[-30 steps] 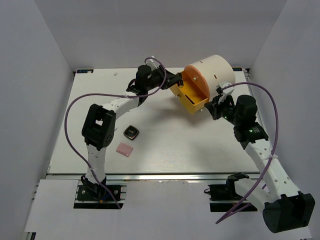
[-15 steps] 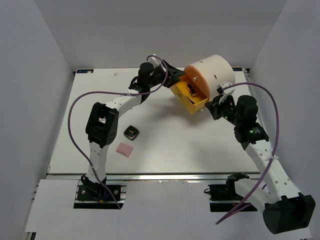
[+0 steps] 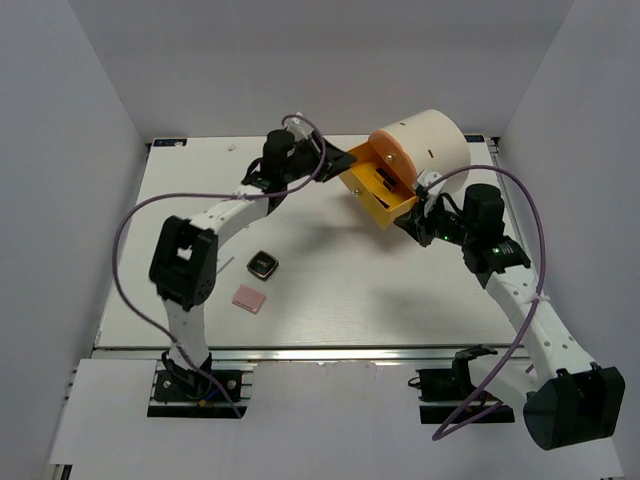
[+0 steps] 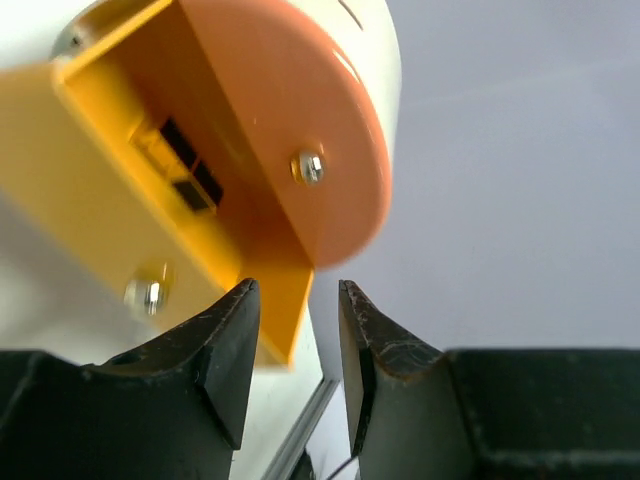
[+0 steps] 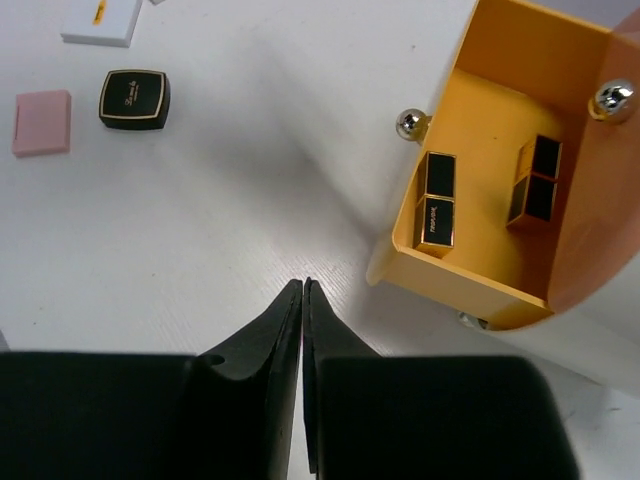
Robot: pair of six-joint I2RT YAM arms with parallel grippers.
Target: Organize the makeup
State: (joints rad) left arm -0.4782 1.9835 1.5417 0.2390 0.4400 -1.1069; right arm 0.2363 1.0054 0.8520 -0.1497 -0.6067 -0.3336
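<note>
Left gripper (image 4: 298, 335): jaws narrowly parted at yellow drawer (image 4: 90, 200) corner, possibly touching, gripping nothing. Right gripper (image 5: 302, 300): jaws pressed together, empty. Lipstick tubes (image 5: 437, 203) inside drawer; compact (image 5: 134, 98) beside pink square (image 5: 42, 122) on table (image 5: 230, 200).

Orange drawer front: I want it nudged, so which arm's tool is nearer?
Left. The left tool sits open at the edge of the orange drawer front; the right tool, shut, is off the outer corner of the yellow drawer.
</note>
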